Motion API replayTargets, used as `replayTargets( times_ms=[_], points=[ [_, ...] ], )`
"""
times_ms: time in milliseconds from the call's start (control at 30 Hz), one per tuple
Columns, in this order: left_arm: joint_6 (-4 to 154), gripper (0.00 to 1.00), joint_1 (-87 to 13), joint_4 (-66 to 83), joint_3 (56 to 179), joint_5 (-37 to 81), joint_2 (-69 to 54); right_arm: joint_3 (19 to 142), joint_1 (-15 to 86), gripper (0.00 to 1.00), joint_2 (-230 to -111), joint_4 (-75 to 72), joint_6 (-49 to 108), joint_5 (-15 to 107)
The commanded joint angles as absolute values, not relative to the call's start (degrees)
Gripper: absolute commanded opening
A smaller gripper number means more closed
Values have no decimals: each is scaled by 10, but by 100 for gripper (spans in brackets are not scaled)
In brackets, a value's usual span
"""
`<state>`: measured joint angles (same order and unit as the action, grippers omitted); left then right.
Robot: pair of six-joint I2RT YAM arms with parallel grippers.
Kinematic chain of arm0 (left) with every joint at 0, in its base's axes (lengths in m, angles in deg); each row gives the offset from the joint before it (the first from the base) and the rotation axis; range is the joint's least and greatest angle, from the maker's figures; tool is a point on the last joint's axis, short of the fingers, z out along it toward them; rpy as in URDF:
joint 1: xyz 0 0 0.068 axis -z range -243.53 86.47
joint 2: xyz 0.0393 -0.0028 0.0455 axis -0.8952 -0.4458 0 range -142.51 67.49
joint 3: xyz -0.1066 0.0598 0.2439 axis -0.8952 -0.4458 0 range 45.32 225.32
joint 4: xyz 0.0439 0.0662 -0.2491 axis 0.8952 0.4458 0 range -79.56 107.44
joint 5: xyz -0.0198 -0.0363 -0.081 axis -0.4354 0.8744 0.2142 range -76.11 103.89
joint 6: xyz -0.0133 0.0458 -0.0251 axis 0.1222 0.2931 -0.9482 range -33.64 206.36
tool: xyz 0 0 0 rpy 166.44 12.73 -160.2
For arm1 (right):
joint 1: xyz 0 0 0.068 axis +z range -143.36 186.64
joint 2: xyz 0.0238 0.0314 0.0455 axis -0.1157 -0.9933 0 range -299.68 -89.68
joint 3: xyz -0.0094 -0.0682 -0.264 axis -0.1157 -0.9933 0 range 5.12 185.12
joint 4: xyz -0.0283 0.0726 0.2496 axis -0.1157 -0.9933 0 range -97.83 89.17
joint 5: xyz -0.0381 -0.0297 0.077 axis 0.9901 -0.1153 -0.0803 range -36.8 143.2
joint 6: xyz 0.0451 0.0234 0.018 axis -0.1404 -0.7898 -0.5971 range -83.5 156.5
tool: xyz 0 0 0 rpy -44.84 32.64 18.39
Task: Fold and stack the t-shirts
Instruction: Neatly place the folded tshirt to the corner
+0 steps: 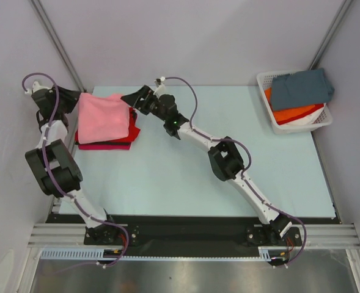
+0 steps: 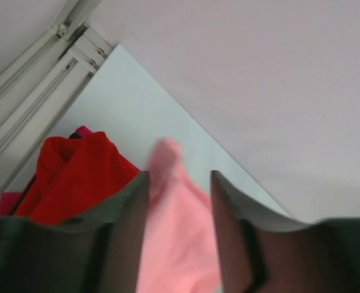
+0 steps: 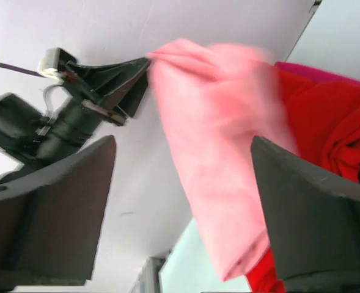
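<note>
Looking from above, I see both arms stretched to the pink shirt (image 1: 103, 116). The left claw (image 2: 180, 177) is at its left edge with jaws slightly parted. The right claw (image 3: 183, 146) is at its right edge, jaws wide, gripping nothing. The pink shirt lies on a red shirt (image 1: 133, 129) and a magenta shirt (image 1: 103, 146). Well to its right, a basket (image 1: 323, 122) holds a grey-blue shirt (image 1: 302, 88) and an orange shirt (image 1: 296, 113). Walls stand close behind and left of it; bare tabletop (image 1: 167, 177) lies nearer me.
</note>
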<state>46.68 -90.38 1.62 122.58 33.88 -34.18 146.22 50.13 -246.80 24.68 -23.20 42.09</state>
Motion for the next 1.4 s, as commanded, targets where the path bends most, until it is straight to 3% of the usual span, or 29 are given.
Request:
replayTargets(
  times_ms=[0,100,267,367,433,467,533,633,733,1000,1367],
  points=[
    [427,55,-890,-74,1271,353,-413,1458,494,100,-2474,319,-244,453],
    [422,74,-881,-67,1302,391,-445,1414,489,100,-2460,340,-242,444],
    [443,78,-868,-56,1279,364,-408,1303,481,99,-2374,369,-203,422],
    [463,78,-867,-31,1255,352,-365,1196,473,90,-2311,382,-175,400],
    [465,77,-866,-27,1235,350,-340,1143,463,79,-2279,398,-168,386],
    [465,77,-865,-27,1222,352,-325,1123,459,62,-2251,404,-166,373],
    [462,76,-857,-27,1189,358,-289,1069,453,48,-2224,399,-168,356],
    [430,75,-844,-50,1138,387,-263,1011,441,14,-2177,410,-179,312],
    [367,70,-833,-96,1091,435,-266,922,431,0,-2127,435,-189,297],
    [240,70,-781,-253,984,458,-287,740,415,0,-2017,494,-195,238],
    [286,69,-765,-245,915,443,-321,607,385,0,-1916,487,-178,221]
  ],
)
